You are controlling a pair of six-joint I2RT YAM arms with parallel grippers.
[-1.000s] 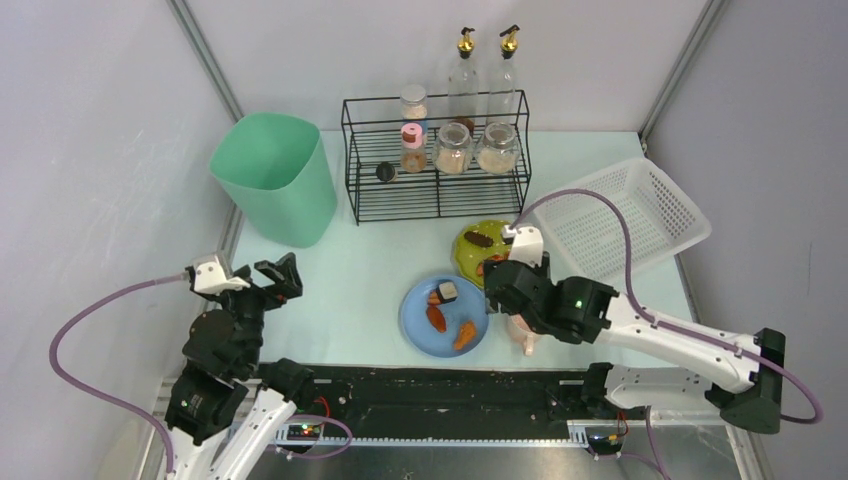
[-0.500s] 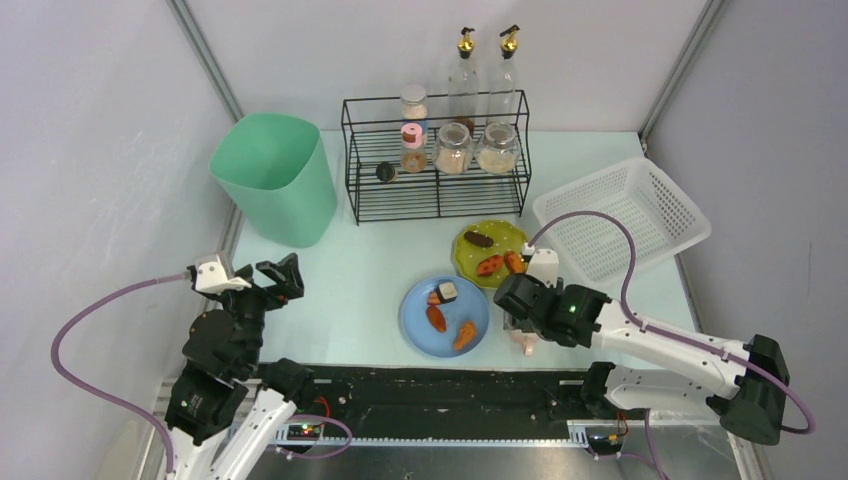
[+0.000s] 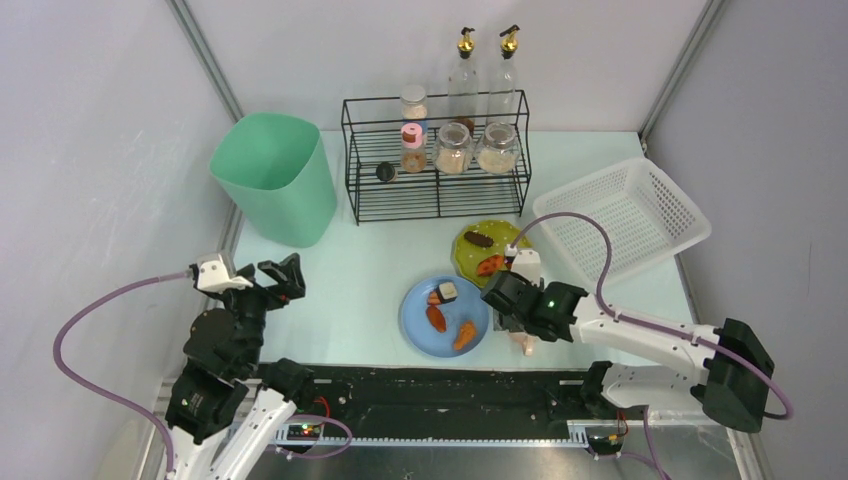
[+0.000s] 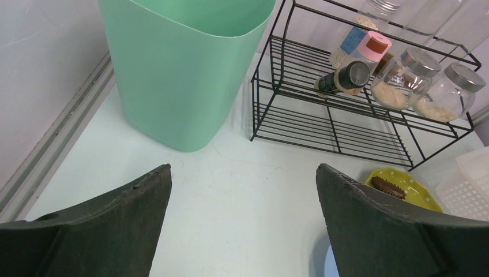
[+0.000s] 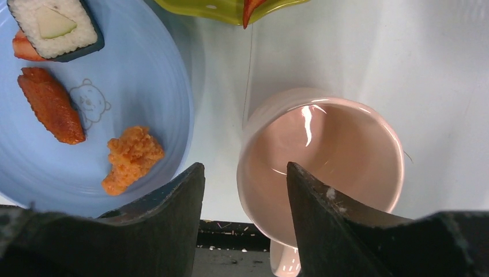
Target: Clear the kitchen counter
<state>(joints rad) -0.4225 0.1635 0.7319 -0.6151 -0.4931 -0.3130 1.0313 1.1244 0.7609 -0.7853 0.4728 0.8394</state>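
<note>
The kitchen counter (image 3: 350, 270) carries a blue plate (image 3: 418, 305) with a sushi piece (image 5: 55, 26), a fried wing (image 5: 52, 107) and an orange nugget (image 5: 132, 158). Behind it lies a yellow-green plate (image 3: 468, 262) of food. A pink cup (image 5: 323, 150) stands upright at the near edge. My right gripper (image 5: 244, 167) straddles the cup's left wall, one finger inside and one outside, open, with a gap still showing. My left gripper (image 4: 243, 167) hovers wide open and empty over the counter's left side.
A mint-green bin (image 3: 275, 180) stands back left. Beside it a black wire rack (image 3: 437, 200) holds jars and bottles. A white slatted basket (image 3: 625, 220) sits tilted at the right. The counter's near edge lies just below the cup.
My right arm has shifted toward the near edge and settled over the pink cup, its jaws narrowing around the cup's wall. The left arm has stayed still.
</note>
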